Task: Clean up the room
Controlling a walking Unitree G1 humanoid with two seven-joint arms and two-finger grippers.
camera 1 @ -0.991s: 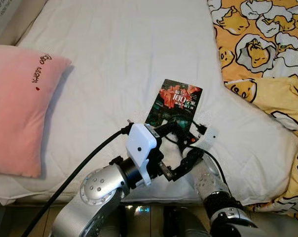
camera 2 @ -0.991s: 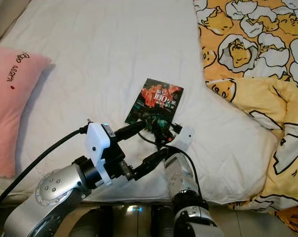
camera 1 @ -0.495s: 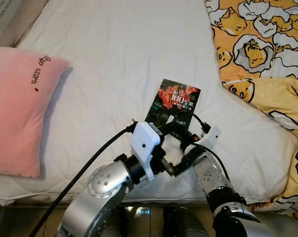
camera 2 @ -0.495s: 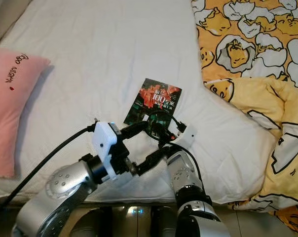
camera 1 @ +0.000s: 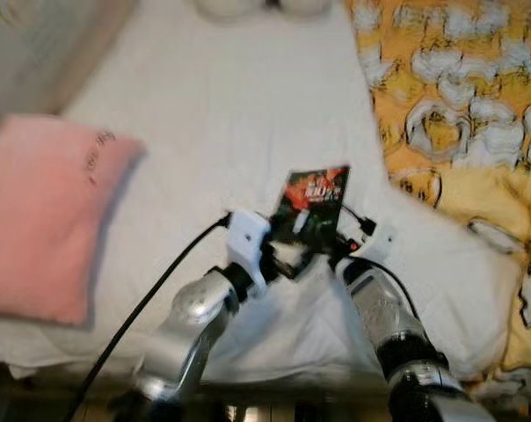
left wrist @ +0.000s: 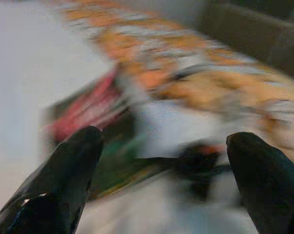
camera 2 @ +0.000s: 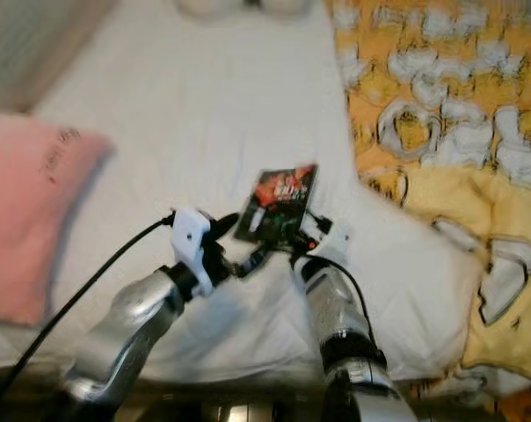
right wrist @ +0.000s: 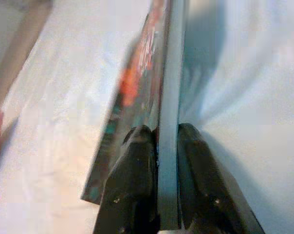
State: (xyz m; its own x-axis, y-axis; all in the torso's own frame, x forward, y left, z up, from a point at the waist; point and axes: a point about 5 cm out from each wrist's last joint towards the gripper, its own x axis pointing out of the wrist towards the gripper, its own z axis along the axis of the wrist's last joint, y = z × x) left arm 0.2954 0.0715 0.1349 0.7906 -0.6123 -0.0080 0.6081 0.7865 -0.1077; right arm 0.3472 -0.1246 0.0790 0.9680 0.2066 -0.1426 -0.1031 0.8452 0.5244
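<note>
White bed sheet is seen blurred; the view has shifted vs. 0.5 s ago. Book, flat on the sheet earlier, is now tilted up off it, near the bed's front edge. Right gripper jaws are pinched on its edge. Left gripper jaws are spread, just beside it. Cover: dark, red/green artwork. Pink pillow lies at left, yellow duvet at right.

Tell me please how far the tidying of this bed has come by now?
Nothing looks put away yet. In hand: the right gripper is shut on the edge of the book, tilting it up off the white bed; the left gripper is open beside it. Left: the book needs a place, and the yellow blanket lies rumpled, the pink pillow near the edge.
</note>
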